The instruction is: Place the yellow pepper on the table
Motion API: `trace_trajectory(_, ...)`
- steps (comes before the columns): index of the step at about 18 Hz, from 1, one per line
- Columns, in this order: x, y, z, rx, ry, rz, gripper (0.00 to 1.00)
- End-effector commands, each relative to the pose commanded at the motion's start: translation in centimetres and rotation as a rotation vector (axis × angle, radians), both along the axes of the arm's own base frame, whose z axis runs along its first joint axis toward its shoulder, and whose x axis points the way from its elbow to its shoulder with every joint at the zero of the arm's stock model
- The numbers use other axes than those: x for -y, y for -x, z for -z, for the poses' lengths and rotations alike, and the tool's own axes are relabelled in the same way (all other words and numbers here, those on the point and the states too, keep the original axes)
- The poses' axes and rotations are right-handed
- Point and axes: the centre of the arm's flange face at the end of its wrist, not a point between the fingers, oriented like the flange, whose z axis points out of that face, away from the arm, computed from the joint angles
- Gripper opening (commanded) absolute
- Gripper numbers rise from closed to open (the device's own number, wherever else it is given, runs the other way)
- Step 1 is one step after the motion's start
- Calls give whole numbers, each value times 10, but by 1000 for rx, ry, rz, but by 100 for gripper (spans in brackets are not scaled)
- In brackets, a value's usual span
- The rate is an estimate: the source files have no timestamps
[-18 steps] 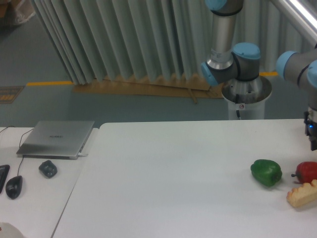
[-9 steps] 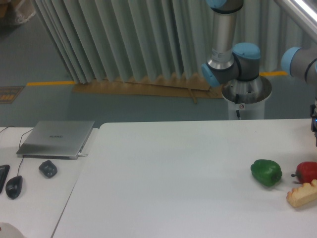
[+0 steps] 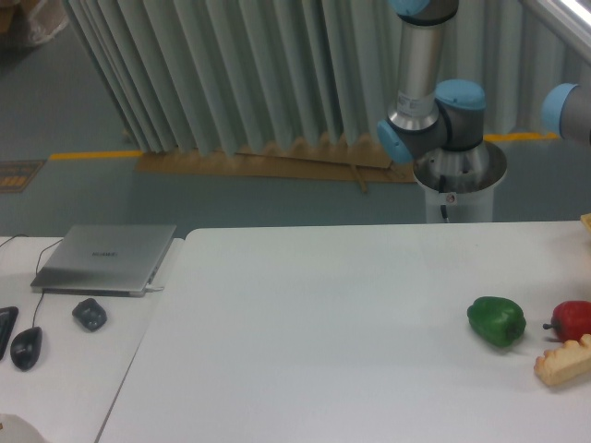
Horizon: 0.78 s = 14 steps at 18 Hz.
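While we see the table (image 3: pixel 323 314) with a green pepper (image 3: pixel 496 320) and red pepper (image 3: pixel 573 320), the claw lies outside the frame.

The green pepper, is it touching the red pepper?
No, the green pepper sits apart from the red pepper, with bare white table showing between them.
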Motion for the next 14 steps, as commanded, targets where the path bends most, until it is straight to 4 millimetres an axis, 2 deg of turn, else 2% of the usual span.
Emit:
trace_trajectory(6, 23, 24, 1, -19, 64, 198, 100)
trace_trajectory(8, 35, 34, -2, -27, 66, 198, 100)
trace_trajectory(10, 40, 38, 0, -26, 69, 207, 100)
trace_trajectory(14, 53, 58, 14, -7, 84, 259, 100)
